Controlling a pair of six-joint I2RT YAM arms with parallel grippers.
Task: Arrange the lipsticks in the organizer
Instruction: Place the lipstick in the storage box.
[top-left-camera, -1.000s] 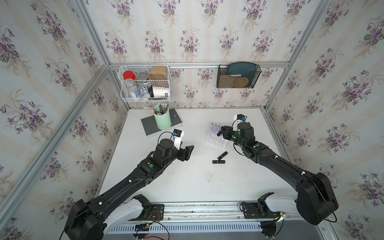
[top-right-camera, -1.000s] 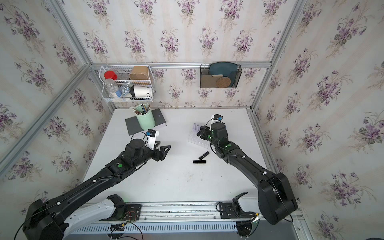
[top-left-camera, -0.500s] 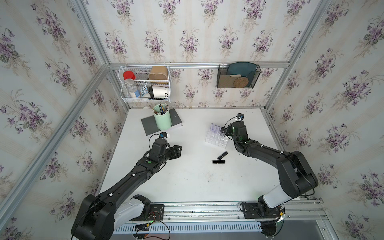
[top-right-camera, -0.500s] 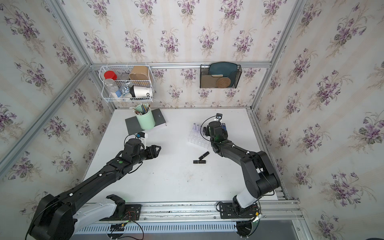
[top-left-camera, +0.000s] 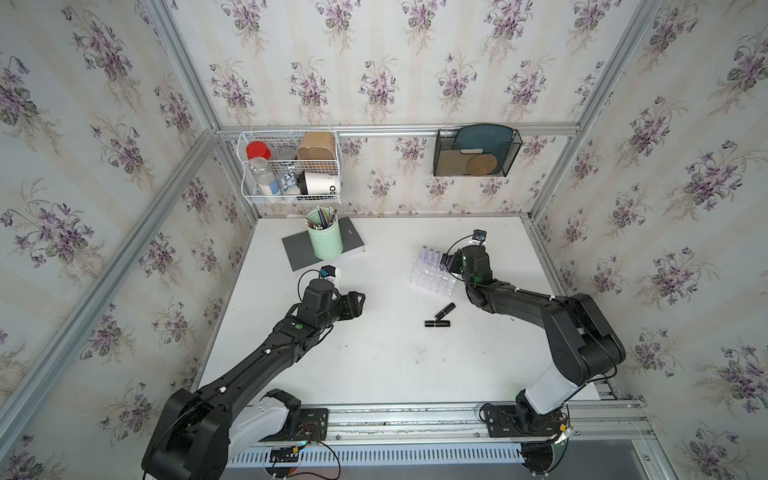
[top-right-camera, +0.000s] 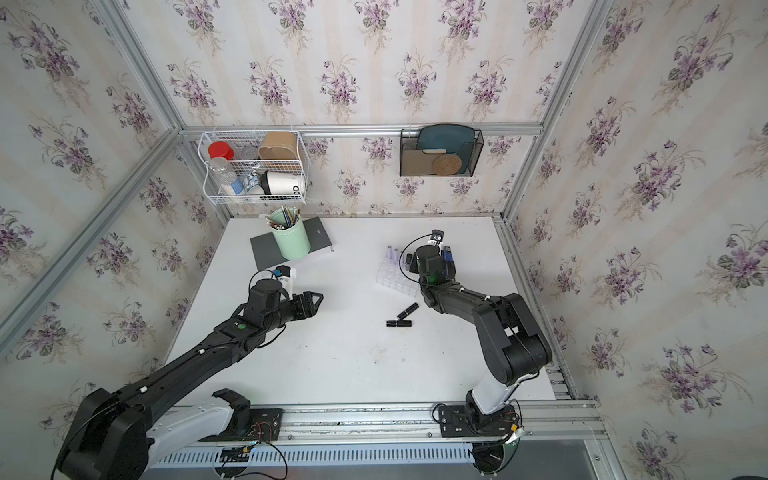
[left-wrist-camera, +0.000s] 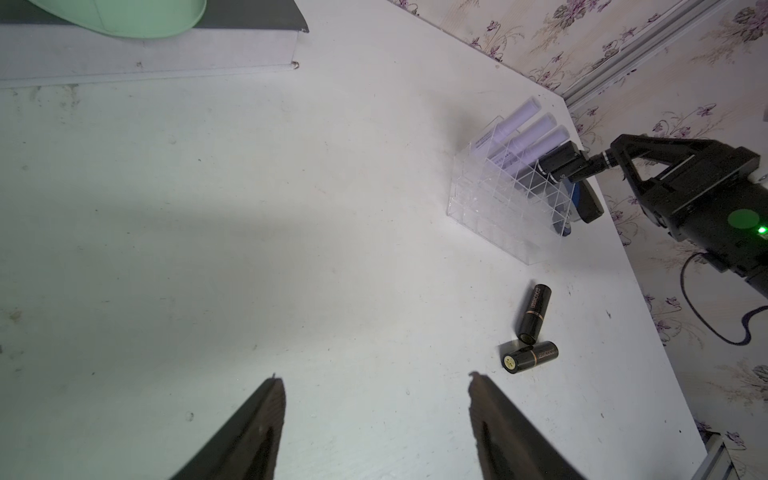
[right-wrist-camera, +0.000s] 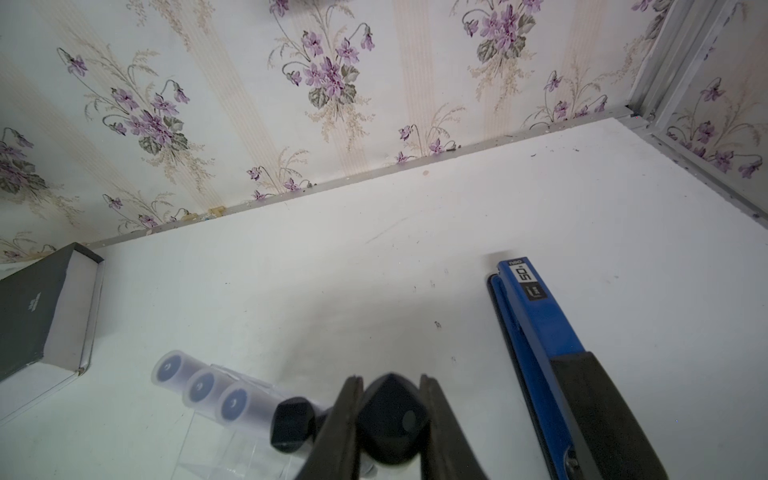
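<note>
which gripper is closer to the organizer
Right. The right gripper is at the organizer, shut on a black lipstick; the left gripper hangs open well away, across the table.

Violet-sprigged wallpaper (top-left-camera: 374, 62) covers 3 walls edged by aluminium rails (top-left-camera: 395, 129); a white wire basket (top-left-camera: 291, 200) and a black mesh rack (top-left-camera: 441, 166) hang above the white desk (top-left-camera: 395, 365).

Two black lipsticks (top-right-camera: 400, 323) loose near the clear organizer (top-right-camera: 391, 281)
</note>
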